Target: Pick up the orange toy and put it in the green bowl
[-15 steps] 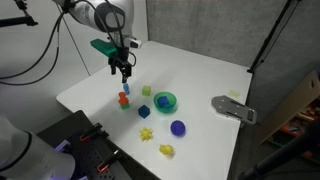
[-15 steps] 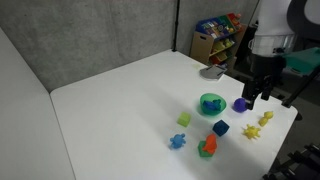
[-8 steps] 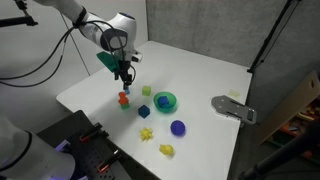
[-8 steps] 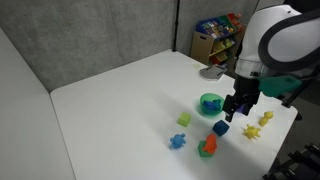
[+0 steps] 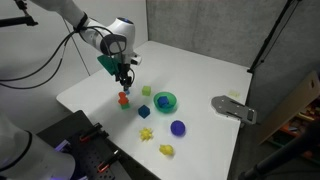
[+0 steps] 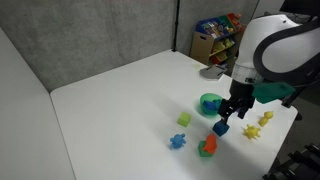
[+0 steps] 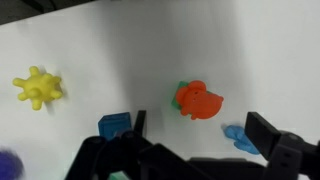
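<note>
The orange toy [image 5: 124, 97] [image 6: 209, 144] lies on top of a small green block on the white table near its edge. In the wrist view the orange toy [image 7: 199, 100] sits just ahead of my jaws, between their lines. My gripper [image 5: 124, 80] [image 6: 228, 114] [image 7: 200, 132] is open and empty, hovering well above the toy. The green bowl [image 5: 165, 102] [image 6: 211, 104] stands a short way off with a blue thing inside it.
Around the toy lie a blue cube [image 6: 220, 127] [image 7: 115, 125], a light blue toy [image 6: 178, 141] [image 7: 237, 137], a green cube [image 5: 146, 90], a dark blue ball [image 5: 178, 127], a yellow star toy [image 5: 146, 133] [image 7: 38, 88] and a yellow lumpy toy [image 5: 166, 150]. A grey object [image 5: 233, 108] lies at the far side.
My gripper has come down and moved over toward the orange toy. The toys and the bowl have not moved.
</note>
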Controlling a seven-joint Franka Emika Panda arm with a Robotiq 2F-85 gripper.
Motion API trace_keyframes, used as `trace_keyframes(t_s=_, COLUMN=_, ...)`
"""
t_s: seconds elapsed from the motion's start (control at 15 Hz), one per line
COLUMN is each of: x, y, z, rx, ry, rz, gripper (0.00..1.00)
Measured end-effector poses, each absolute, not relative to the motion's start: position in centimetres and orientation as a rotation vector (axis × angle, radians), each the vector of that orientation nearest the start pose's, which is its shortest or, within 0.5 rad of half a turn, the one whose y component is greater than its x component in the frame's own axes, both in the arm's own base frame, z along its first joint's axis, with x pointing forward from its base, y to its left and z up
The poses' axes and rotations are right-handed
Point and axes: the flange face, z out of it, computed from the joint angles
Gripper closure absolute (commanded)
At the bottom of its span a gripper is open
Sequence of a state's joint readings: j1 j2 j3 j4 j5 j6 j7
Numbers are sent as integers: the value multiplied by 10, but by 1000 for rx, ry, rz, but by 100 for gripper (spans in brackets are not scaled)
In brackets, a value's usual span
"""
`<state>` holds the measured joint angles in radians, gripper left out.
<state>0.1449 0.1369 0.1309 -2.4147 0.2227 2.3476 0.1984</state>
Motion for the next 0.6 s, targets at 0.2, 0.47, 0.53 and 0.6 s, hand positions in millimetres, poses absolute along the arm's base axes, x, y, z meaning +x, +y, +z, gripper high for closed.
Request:
trace_keyframes(t_s=0.2, x=452, y=133, z=230, rx=-3016, ry=134, rz=373, gripper=0)
trace_keyframes(t_s=0.47, x=451, y=141, z=202, rx=-3020, ry=116, rz=372, gripper=0)
trace_keyframes(t_s=0.53, x=450, y=145, z=194, rx=-3022, ry=107, rz=368, gripper=0)
trace_keyframes(t_s=0.6, x=449, y=149, z=187, rx=-3023, ry=96, rz=365, gripper=0)
